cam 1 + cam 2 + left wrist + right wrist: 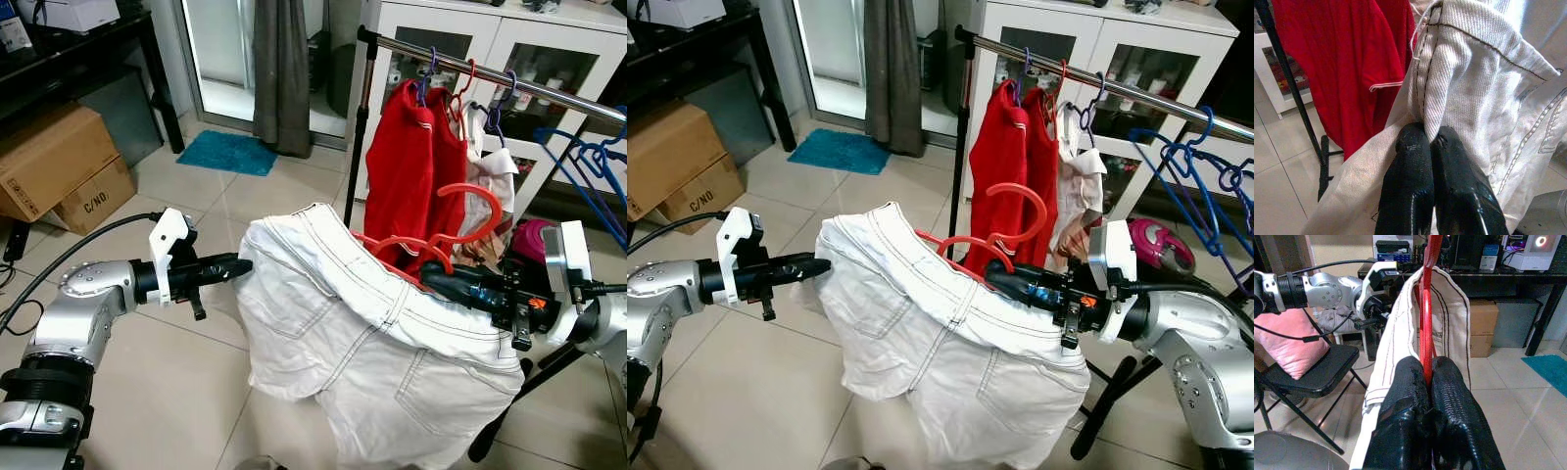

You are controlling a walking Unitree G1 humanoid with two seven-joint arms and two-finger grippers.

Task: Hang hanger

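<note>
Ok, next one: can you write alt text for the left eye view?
Two robot arms hold white shorts on a red hanger between them, the left claw pinching the fabric's edge and the right claw gripping the hanger. Behind stands a clothes rail with red shirts on a tiled floor.

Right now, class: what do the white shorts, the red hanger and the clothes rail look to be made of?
White shorts: cotton twill or denim, matte; ribbed weave, dark stitching.
Red hanger: probably plastic; smooth, glossy, moulded curve.
Clothes rail: metal, shiny chrome-like reflections.
</note>
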